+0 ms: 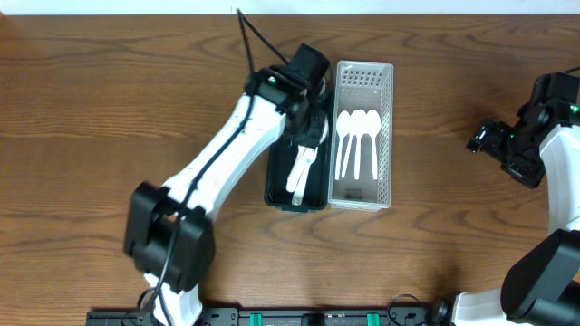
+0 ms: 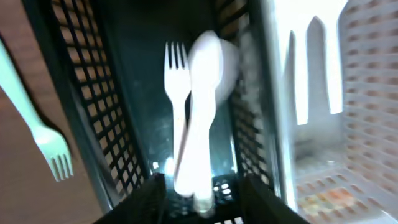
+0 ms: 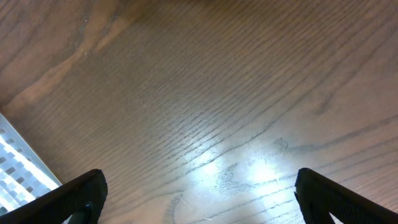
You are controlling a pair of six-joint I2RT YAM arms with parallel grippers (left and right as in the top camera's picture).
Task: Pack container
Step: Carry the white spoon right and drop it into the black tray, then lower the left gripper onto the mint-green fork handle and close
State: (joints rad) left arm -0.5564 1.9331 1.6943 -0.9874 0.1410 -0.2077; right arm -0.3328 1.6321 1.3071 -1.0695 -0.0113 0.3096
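Note:
A black mesh container stands beside a white container that holds four white spoons. My left gripper hangs over the black container. In the left wrist view its fingers are spread, and a white spoon's handle lies between them with gaps on both sides. The spoon lies tilted inside the black container, on top of a white fork. My right gripper is open and empty over bare wood.
A pale fork lies on the table just left of the black container. The white container with spoon handles shows at the right of the left wrist view. A corner of it shows in the right wrist view.

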